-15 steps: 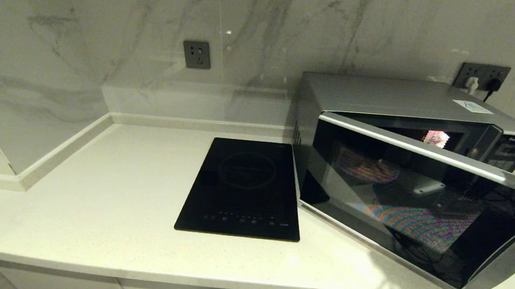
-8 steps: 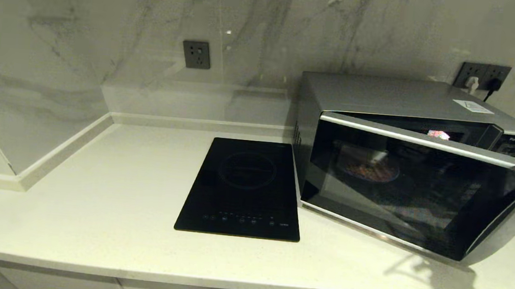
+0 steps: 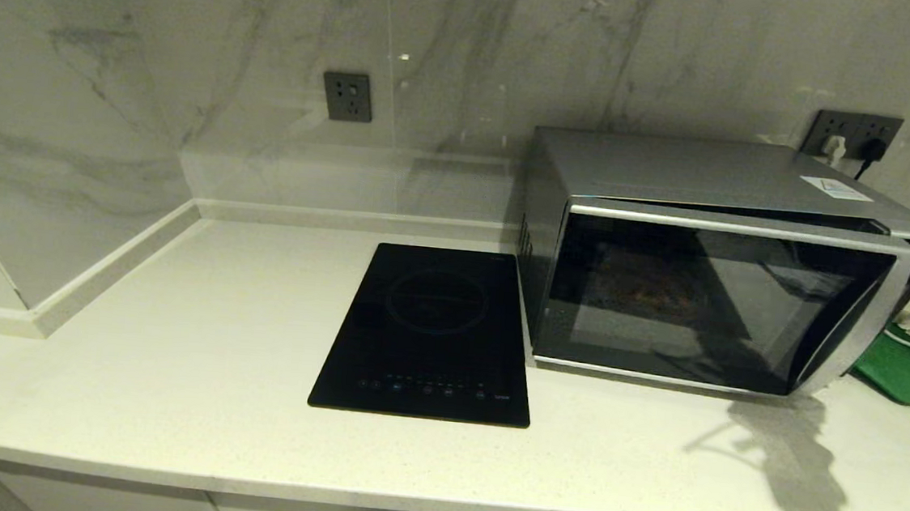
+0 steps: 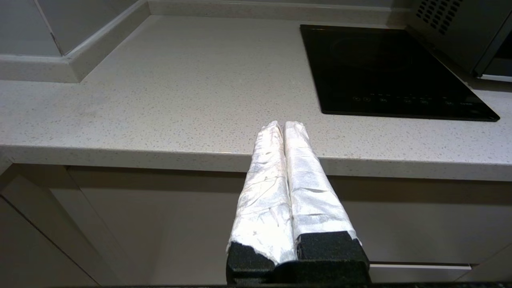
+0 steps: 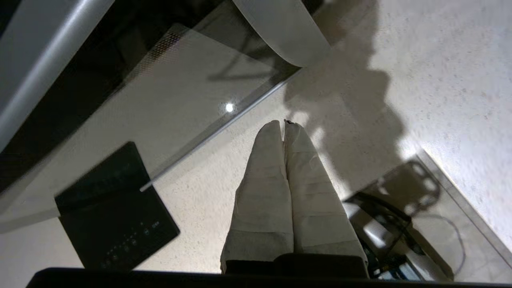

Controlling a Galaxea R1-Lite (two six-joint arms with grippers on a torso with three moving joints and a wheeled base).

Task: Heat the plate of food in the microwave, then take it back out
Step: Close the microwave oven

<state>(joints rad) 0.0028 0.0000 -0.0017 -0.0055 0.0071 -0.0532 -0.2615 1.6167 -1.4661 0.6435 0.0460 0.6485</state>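
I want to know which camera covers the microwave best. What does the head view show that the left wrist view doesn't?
Only the head view shows the microwave's glass door, nearly closed, with the plate of food dim behind it, plus the green tray. Only the left wrist view shows the left gripper, shut, in front of the counter edge. Both show the black cooktop and counter.

Behind the microwave's dark glass, the plate of food shows only dimly.
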